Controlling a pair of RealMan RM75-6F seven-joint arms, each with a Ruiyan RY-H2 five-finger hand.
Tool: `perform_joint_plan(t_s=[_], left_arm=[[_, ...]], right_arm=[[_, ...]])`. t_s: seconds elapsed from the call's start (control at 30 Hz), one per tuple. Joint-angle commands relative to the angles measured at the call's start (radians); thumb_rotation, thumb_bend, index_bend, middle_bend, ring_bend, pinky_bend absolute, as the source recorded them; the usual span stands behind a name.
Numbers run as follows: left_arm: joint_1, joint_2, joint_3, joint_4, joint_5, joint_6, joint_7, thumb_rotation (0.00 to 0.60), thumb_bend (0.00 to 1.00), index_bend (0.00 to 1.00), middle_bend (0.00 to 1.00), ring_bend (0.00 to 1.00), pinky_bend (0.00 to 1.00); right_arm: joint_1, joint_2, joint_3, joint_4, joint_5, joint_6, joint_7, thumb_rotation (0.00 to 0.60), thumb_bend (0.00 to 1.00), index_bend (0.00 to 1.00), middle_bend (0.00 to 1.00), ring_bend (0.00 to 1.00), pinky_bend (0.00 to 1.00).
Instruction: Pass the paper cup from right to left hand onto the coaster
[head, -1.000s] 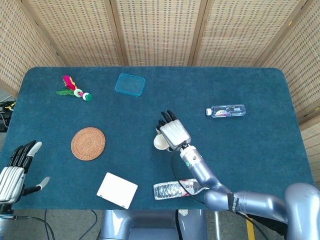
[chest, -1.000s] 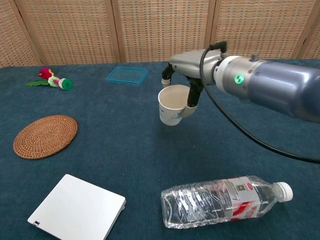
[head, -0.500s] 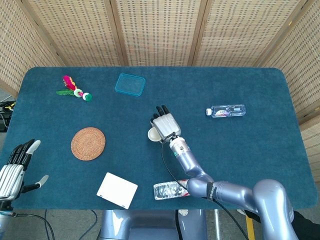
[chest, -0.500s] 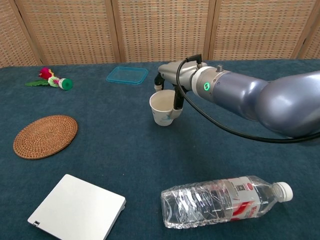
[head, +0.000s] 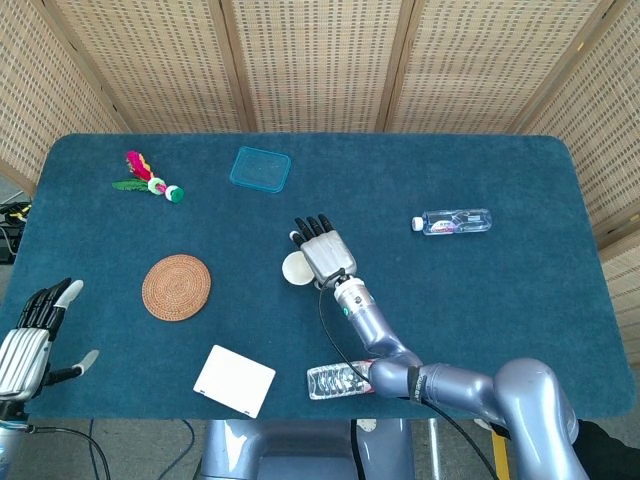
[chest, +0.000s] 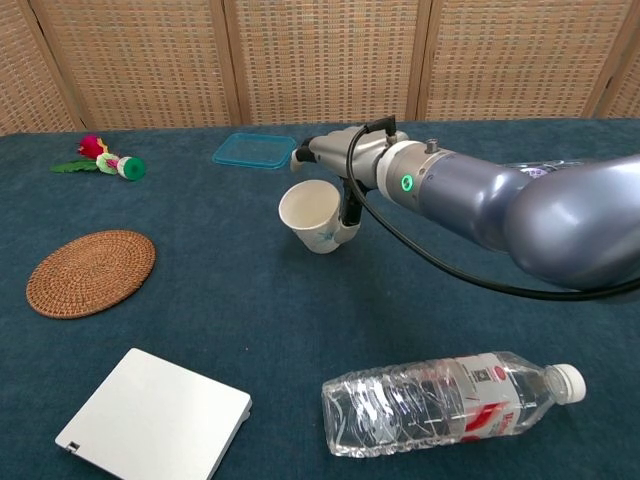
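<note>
Left hand (head: 25, 340) is seen at the near left corner of the table (head: 500, 300) in the head view, fingers spread apart, nothing held; it is not shown in the chest view. A feathered shuttlecock-like toy (head: 150, 178) with red, green and pink parts is laid at the far left of the table. Woven round coaster (head: 176, 287) is laid flat on the left half, well apart from the left hand, nothing on it. A white flat rectangular box (head: 234, 381) is placed near the front edge, right of the coaster. A blue-green transparent container lid (head: 260, 168) is laid flat toward the far side.

Paper cup (chest: 312, 216) is held near table centre by the right hand (head: 322, 252), the thumb against the outside of its wall and the other fingers stretched out; the cup is tilted, mouth turned toward the left and up, and in the chest view it is seen lifted off the table. Cup is well apart from the coaster, to its right. The right arm is stretched from the near right corner across to centre.

A large clear plastic bottle (chest: 450, 400) with a red label is laid on its side near the front edge, under the right arm in the head view. A small water bottle (head: 452, 221) is laid on its side on the right half.
</note>
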Motion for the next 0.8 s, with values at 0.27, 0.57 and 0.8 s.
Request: perform_joint_plan(t_s=[0.27,0.57,0.8], left_arm=[[0.002,-0.003,0.005,-0.01,0.013,0.008,0.031,0.6,0.25,0.0,0.0,0.0,0.0],[0.003,-0.012,0.004,-0.024,0.016,0.013,0.079,0.6,0.25,0.0,0.0,0.0,0.0],[-0.007,-0.009,-0.008,-0.047,0.02,0.013,0.111,0.6,0.25,0.0,0.0,0.0,0.0]], right_arm=[[-0.101,0.153,-0.058,-0.209,-0.012,0.148,-0.044,0.6,0.08,0.05,0.0,0.0,0.0],[-0.294,0.284,-0.211,-0.372,-0.228,0.331,0.095,0.6,0.08,0.06,0.0,0.0,0.0],[-0.486,0.315,-0.356,-0.371,-0.42,0.501,0.282,0.6,0.08,0.05,0.0,0.0,0.0]])
